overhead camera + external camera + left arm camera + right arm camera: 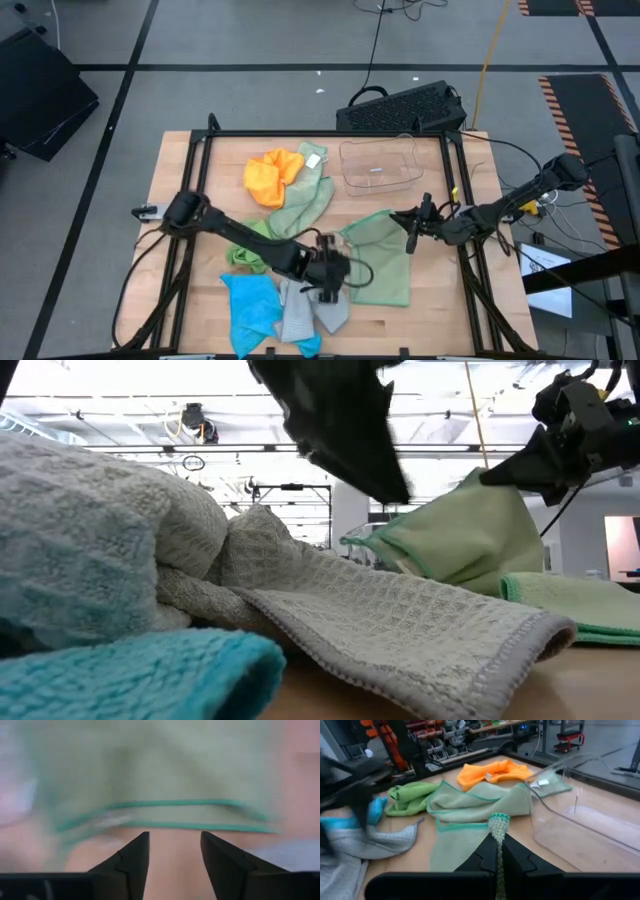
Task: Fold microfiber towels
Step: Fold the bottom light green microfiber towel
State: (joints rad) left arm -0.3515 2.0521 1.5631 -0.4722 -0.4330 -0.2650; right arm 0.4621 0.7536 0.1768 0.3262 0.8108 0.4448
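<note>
A pale green microfiber towel (385, 262) lies right of the table's middle, one far part drawn up toward my right gripper (410, 232), which is shut on it. My left gripper (328, 285) hovers open over the near middle, its fingers (135, 857) above bare wood just short of that towel's green-stitched edge (175, 815), with nothing between them. A grey towel (312, 312) and a blue one (250, 305) lie bunched near the front edge. A bright green towel (245, 255), another pale green one (312, 200) and an orange one (275, 175) lie farther back. My right gripper pinches a bunched bit of the pale green towel's far right edge (498, 822) between its two fingers, and a small tuft pokes out past the tips. The fingers come nearly level from the table's right side. That part is raised like a tent (470, 530); the rest lies on the table.
A clear plastic bin (380, 165) stands at the far right of the table, just beyond my right gripper. A black frame (330, 133) runs along the table's edges. Bare wood shows at the near right corner (440, 320).
</note>
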